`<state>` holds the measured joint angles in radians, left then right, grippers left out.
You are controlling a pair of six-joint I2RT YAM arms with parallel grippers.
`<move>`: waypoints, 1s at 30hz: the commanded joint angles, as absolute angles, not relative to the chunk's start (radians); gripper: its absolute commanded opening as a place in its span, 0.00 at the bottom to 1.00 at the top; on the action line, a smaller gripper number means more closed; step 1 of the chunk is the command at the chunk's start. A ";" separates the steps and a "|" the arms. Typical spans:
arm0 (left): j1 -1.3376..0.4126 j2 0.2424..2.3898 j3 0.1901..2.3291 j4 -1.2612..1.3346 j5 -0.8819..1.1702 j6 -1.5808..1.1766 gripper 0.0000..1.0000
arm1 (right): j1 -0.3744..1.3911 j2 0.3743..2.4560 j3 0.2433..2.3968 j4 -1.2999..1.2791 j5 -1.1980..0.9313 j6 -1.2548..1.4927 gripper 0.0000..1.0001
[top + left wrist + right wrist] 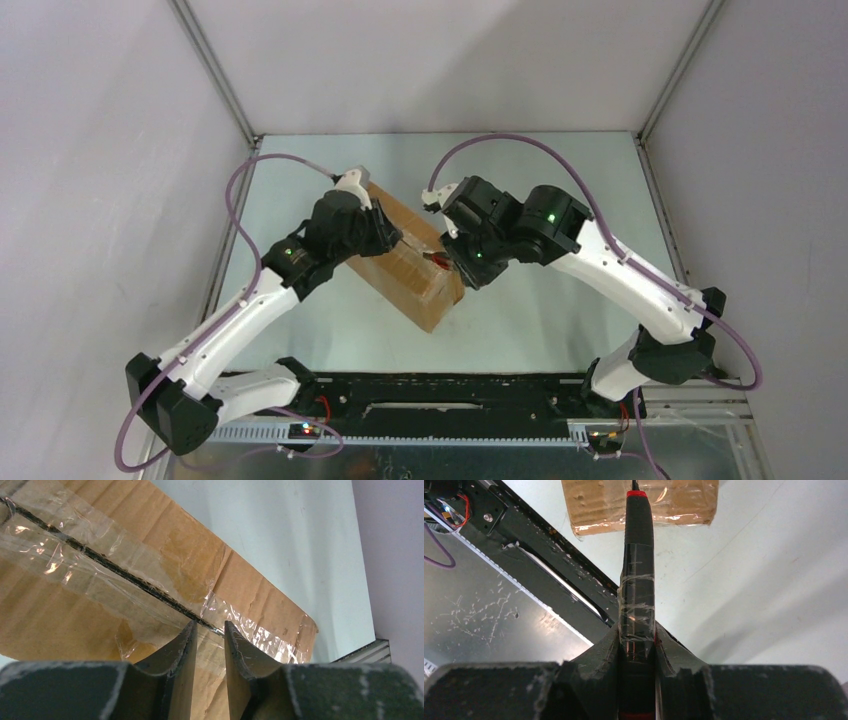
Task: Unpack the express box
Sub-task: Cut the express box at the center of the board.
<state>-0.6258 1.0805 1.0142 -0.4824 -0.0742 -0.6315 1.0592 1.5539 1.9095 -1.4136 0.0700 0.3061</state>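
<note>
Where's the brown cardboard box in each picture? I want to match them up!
Top external: the brown oblong cardboard box lies slanted in the middle of the picture.
Left wrist: it fills the left and middle, with its taped seam running diagonally.
Right wrist: it peeks in at the top edge, behind the black tape-wrapped tool.
Shared landmark: the pale table under the box shows in all three.

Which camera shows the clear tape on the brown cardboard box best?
The left wrist view: the clear tape lies close up, crinkled over the brown cardboard box's flap seam. From above, the arms hide most of it; the right wrist view catches only a glint on the box's end, behind a black red-banded tool.
</note>
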 commanded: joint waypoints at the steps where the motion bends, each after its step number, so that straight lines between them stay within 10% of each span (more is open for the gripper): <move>1: -0.629 1.051 0.990 -0.513 -0.020 -0.637 0.30 | 1.065 1.546 1.968 -1.461 0.125 0.319 0.00; 30: -0.633 1.069 1.127 -0.481 0.136 -0.665 0.31 | 1.083 1.528 1.984 -1.508 0.168 0.355 0.00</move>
